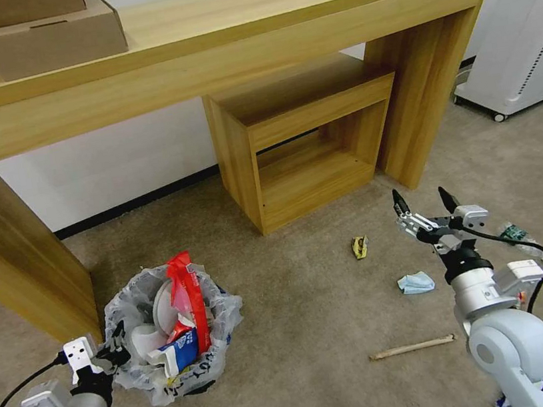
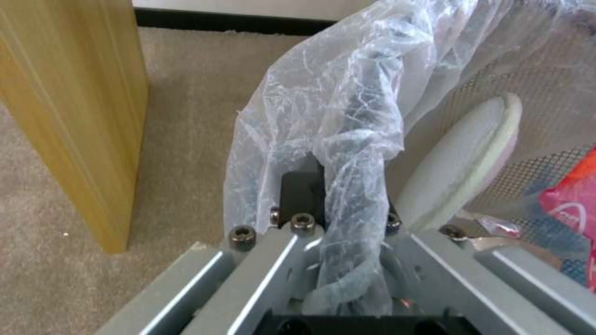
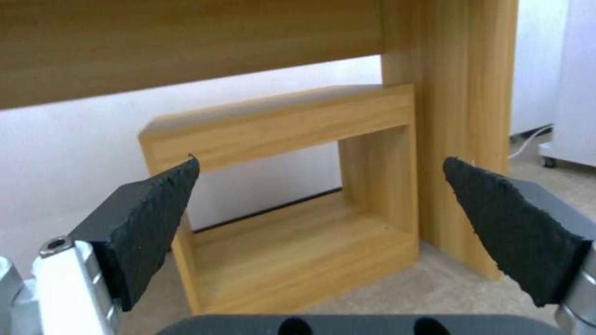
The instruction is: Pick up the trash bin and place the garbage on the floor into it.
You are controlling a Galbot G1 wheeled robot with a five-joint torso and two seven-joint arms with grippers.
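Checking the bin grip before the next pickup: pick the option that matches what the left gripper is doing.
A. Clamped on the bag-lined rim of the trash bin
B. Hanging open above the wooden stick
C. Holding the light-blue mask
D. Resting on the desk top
A: the left gripper is shut on the rim of the trash bin, with the bag bunched between its fingers.

Long wooden desk (image 1: pixel 209 44), low open shelf (image 1: pixel 307 144), white wall (image 1: pixel 118 164)

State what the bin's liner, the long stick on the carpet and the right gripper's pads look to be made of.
Liner: thin translucent plastic film, glossy and crinkled. The trash bin wall behind it looks like black mesh.
Stick: pale and matte, probably wood.
Pads of the open right gripper: black with a rough grain, likely rubber or foam.
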